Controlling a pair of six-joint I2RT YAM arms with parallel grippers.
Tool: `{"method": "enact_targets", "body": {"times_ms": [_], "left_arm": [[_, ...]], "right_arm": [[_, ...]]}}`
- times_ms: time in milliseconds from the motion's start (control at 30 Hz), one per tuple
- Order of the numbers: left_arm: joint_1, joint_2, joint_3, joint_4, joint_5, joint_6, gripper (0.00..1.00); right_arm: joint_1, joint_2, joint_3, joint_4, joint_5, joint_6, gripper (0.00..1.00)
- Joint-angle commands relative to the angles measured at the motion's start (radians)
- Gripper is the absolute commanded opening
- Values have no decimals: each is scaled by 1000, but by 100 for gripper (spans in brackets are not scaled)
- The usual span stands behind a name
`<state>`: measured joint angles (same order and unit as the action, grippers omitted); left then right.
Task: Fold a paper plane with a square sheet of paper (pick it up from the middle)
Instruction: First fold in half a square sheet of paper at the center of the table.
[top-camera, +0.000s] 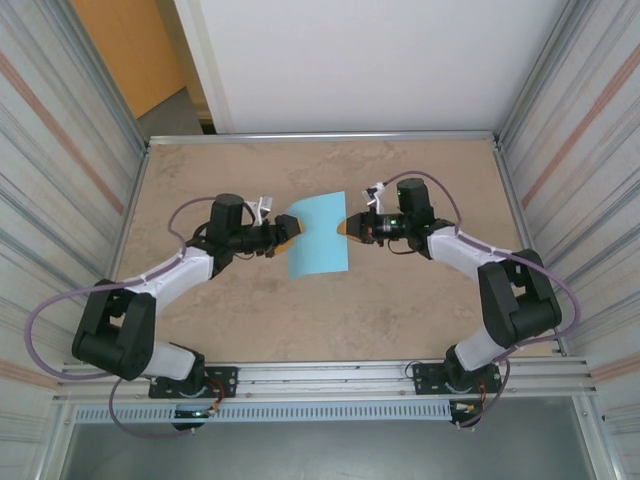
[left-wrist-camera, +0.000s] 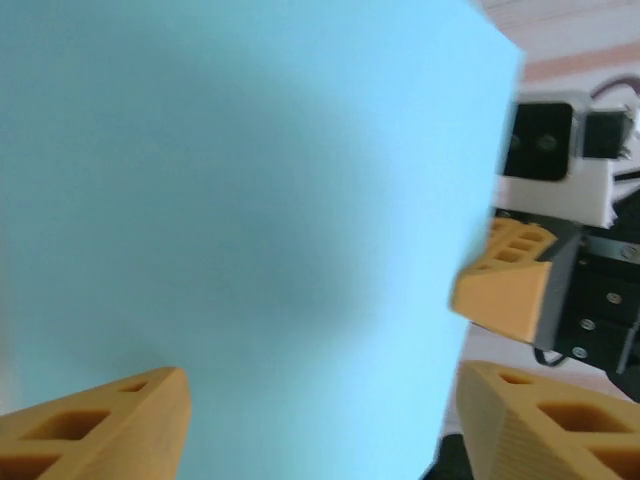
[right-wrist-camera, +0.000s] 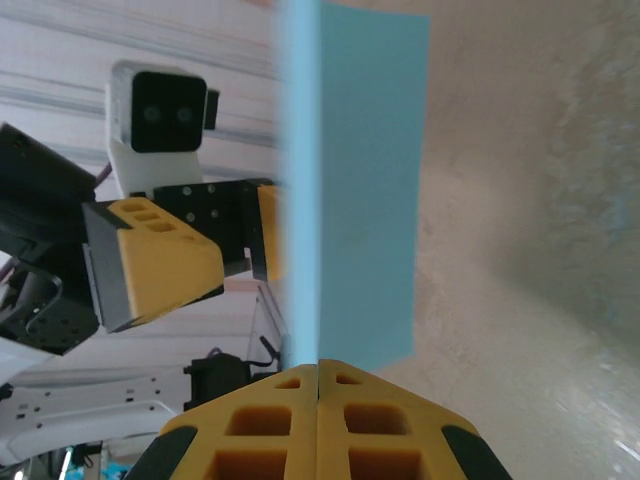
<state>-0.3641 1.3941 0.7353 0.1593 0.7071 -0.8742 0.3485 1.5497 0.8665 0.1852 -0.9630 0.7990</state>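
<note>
Gripping the square sheet of paper (top-camera: 318, 238) by its right edge in the tightly closed jaws of the right gripper (top-camera: 347, 226), holding it roughly level and seemingly clear of the middle of the counter (top-camera: 400, 310); presenting its longer run far-to-near, crosswise to the line between the two grippers. Hovering at the opposite edge with the left gripper (top-camera: 290, 234), jaws spread wide and holding nothing, just beside the paper; working over bare, stone-patterned counter, hemmed by corrugated walls (top-camera: 60, 150).
</note>
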Motion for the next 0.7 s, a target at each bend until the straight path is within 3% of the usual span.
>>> {"method": "enact_targets", "body": {"times_ms": [0,167,367,667], "left_arm": [[27,-72,-35,-40,-65,23,77],[43,-136,-71,-64,-126,42,86],[43,-156,-91,-77,-134,55,96],[43,-119,-108,-79,-117,47,99]], "right_arm": [[-38,-77,52,-154,22,-89,0],[-41,-132,109,-355,135,-175,0],[14,-131,174,-406,187,-179,3],[126,87,200,-258,136,-60,3]]}}
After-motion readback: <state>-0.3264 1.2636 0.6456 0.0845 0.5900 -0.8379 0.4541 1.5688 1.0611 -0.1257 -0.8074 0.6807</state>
